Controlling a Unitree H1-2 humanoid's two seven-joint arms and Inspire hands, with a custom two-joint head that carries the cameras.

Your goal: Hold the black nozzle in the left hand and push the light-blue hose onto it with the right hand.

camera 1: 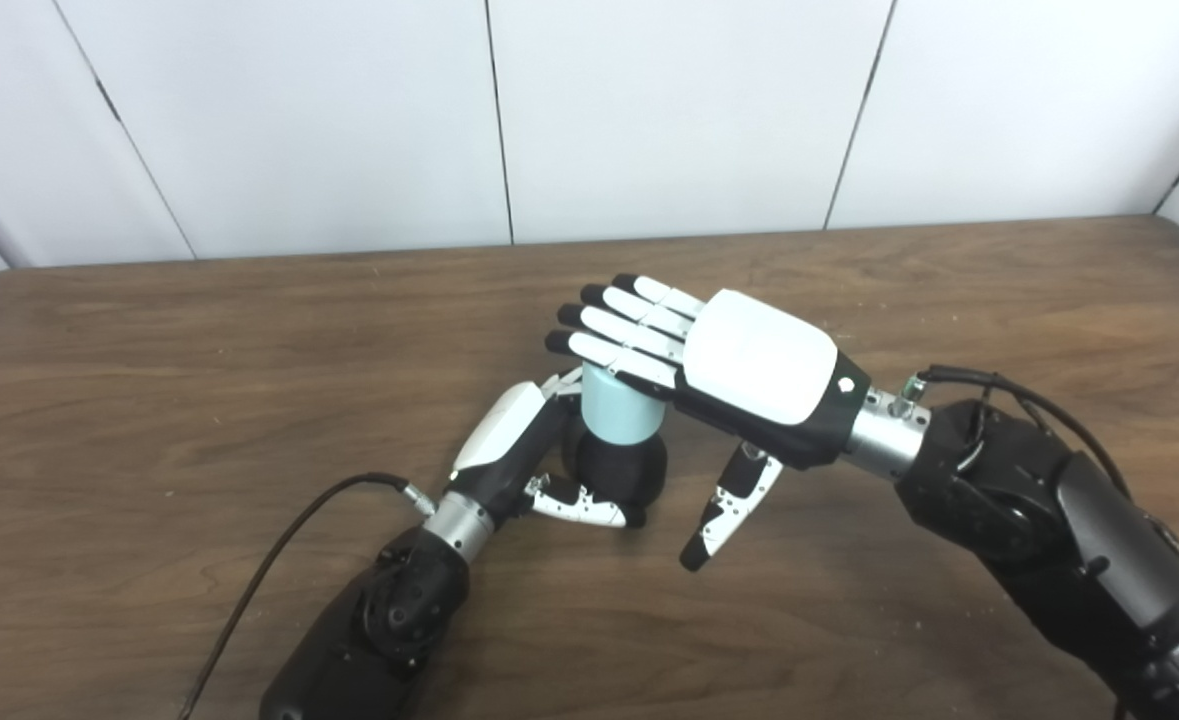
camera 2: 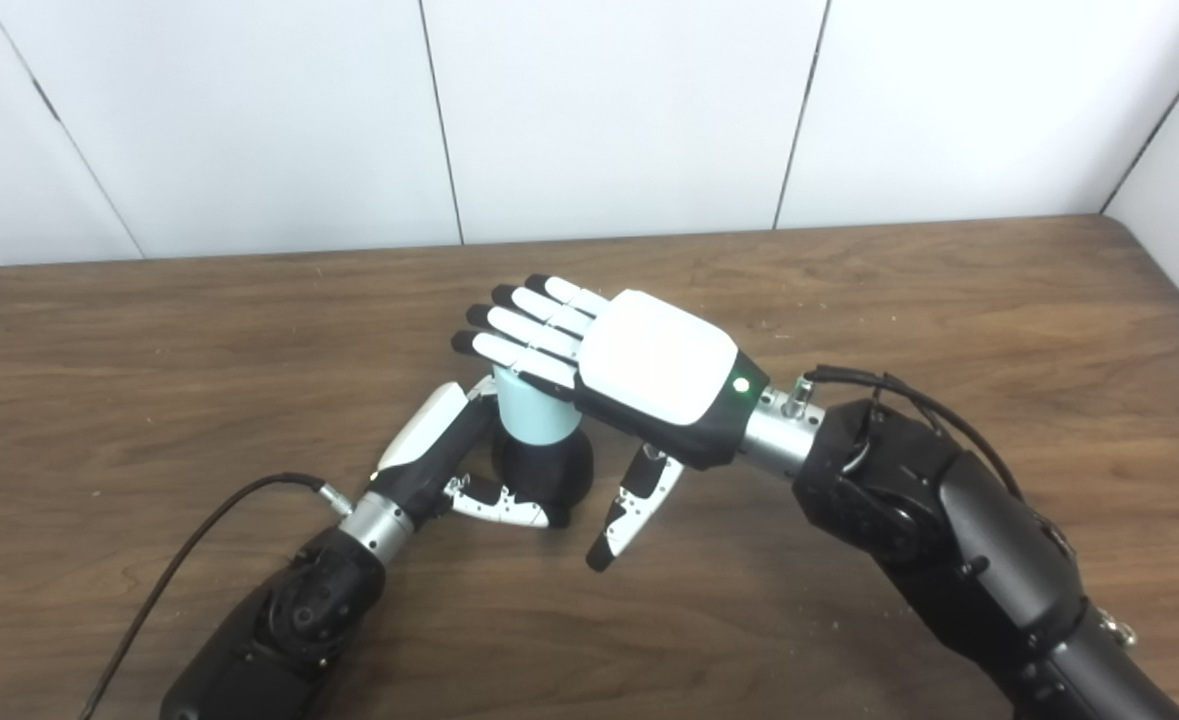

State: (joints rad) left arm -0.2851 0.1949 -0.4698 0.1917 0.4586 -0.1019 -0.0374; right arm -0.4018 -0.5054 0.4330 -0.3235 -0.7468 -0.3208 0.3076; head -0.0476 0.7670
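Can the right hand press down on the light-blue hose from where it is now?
Probably yes: the right hand lies flat and open over the light-blue hose, which stands on the black nozzle held by the left hand.

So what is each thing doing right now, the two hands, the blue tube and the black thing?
Left hand: shut on the black nozzle.
Black nozzle: upright on the table, held.
Light-blue hose: standing on top of the nozzle.
Right hand: open, fingers flat over the hose top.
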